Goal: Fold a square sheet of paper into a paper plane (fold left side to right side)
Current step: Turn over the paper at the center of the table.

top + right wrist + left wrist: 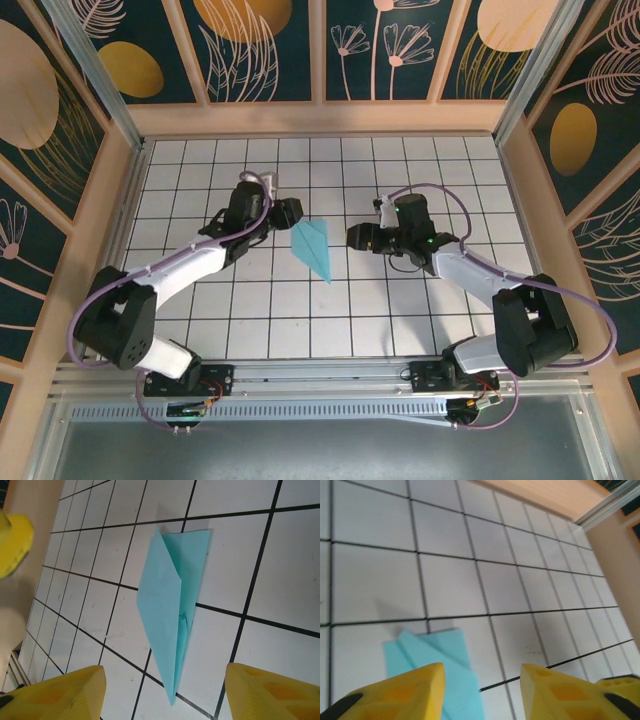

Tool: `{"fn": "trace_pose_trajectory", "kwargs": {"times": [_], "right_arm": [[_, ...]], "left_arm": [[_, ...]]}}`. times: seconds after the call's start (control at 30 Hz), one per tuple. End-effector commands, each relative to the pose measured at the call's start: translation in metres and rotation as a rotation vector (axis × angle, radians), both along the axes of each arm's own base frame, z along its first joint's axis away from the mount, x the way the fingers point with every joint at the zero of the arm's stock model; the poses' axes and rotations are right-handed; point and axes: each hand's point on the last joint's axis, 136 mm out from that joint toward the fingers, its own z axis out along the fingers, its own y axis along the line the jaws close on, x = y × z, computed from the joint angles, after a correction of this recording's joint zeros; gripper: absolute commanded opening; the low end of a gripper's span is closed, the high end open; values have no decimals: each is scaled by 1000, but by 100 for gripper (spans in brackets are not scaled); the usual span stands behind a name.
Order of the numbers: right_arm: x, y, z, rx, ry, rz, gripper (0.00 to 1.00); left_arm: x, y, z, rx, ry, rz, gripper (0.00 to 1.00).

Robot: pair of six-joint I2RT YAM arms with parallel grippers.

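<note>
The light-blue paper plane (314, 246) lies flat on the white grid table (320, 330), a slim creased dart with its point toward the near edge. My left gripper (294, 212) hovers just left of its wide end, open, with nothing between its yellow fingers. In the left wrist view the plane's wide end (437, 672) lies by the left fingertip (405, 692), and the gripper (482, 690) is open. My right gripper (352, 238) stands to the plane's right, open and empty. The right wrist view has the whole paper plane (170, 615) on the tiles beyond the gripper (165, 695).
Wooden walls (320, 118) with dark floral panels enclose the table on three sides. A metal rail (320, 385) with both arm bases runs along the near edge. The other arm's yellow fingertip (12, 545) shows at the upper left of the right wrist view.
</note>
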Motion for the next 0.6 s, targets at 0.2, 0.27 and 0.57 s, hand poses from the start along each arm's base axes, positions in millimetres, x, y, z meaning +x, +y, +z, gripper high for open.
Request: {"fn": "trace_pose_trajectory", "kwargs": {"times": [0.2,0.27,0.57], "right_arm": [[17,30,-26,43,19,99,61],[20,40,-33,24,18,134,59],[37,66,-66,1,36,207,51]], "left_arm": [[-29,55,-28,43,20,194,54],[-34,59,-33,29,31,213,55],[-46,77,-48,15,38,290,60]]}}
